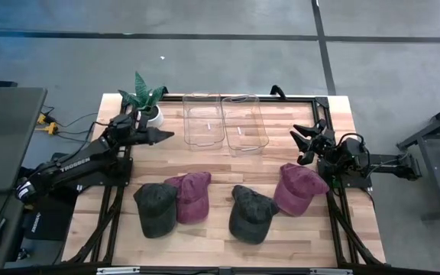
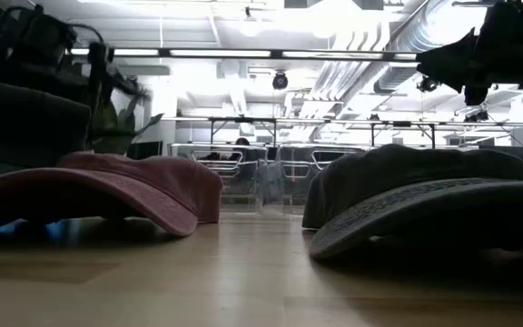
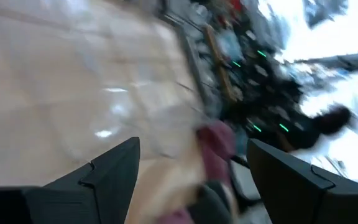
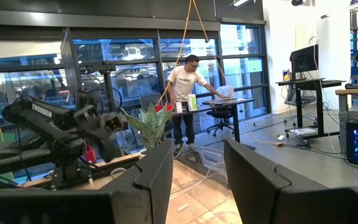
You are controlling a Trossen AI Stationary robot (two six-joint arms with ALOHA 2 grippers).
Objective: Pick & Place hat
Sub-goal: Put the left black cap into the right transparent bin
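Observation:
Several caps lie on the wooden table. A dark grey cap [image 1: 156,208] and a maroon cap [image 1: 191,195] sit together left of centre. Another dark grey cap [image 1: 250,213] and a maroon cap [image 1: 298,189] sit right of centre. My left gripper [image 1: 166,136] is open and empty above the table's far left, beside the clear bins. My right gripper [image 1: 302,143] is open and empty, raised at the far right, just beyond the maroon cap. In the low view a maroon cap [image 2: 107,191] and a grey cap [image 2: 425,195] rest on their brims.
Two clear plastic bins [image 1: 224,122] stand side by side at the table's far middle. A potted plant [image 1: 145,99] stands at the far left corner, close behind my left arm. A person stands at a desk in the room beyond [image 4: 185,93]. Bare wood lies along the near edge.

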